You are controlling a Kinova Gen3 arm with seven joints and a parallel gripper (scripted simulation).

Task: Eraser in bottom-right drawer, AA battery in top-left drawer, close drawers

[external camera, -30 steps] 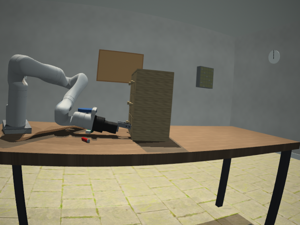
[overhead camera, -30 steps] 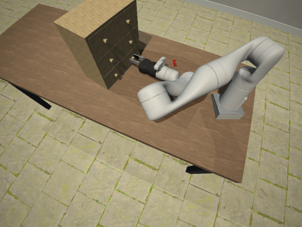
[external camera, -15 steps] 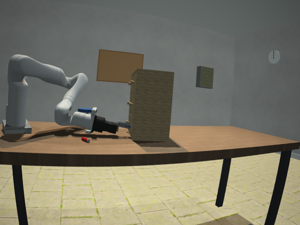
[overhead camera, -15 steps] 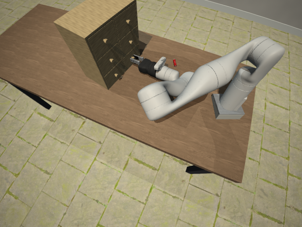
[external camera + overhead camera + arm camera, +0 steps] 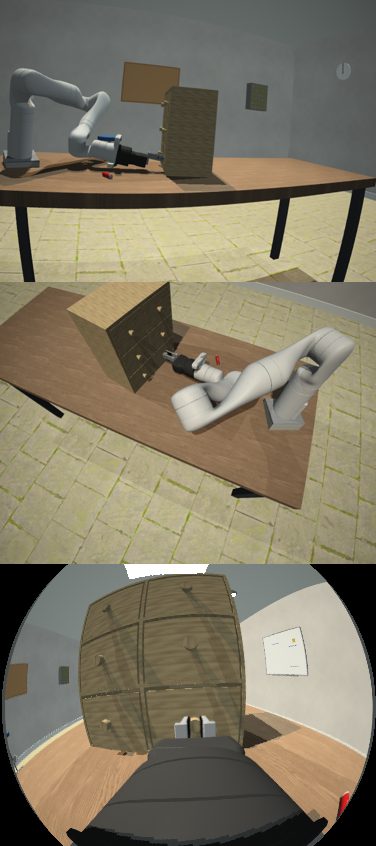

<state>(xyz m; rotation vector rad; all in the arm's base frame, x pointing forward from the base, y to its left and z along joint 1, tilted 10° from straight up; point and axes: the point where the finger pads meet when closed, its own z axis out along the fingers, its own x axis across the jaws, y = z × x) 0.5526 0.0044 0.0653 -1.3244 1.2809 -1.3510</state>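
The small chest (image 5: 99,327) stands in the upper left of the top view on the table (image 5: 76,409), its dark drawer fronts in three rows of two, all flush with the front as far as the views show. The arm reaches low across the table from its base plate (image 5: 298,427) at the right, and the end effector (image 5: 165,354) sits at the front of the right drawer of the bottom row (image 5: 194,707). In the wrist view, just below centre, the two grey fingers stand close on either side of that drawer's pale knob (image 5: 194,725), pinching it.

The AA battery (image 5: 217,359), red with a grey tip, lies on the table right of the wrist in the top view, well apart from the chest; in the exterior view it lies in front of the forearm (image 5: 106,175). A small green-and-white block, likely the eraser (image 5: 110,165), peeks out under the wrist in the exterior view, resting on the table. A brown board (image 5: 150,82) hangs on the wall behind the chest.
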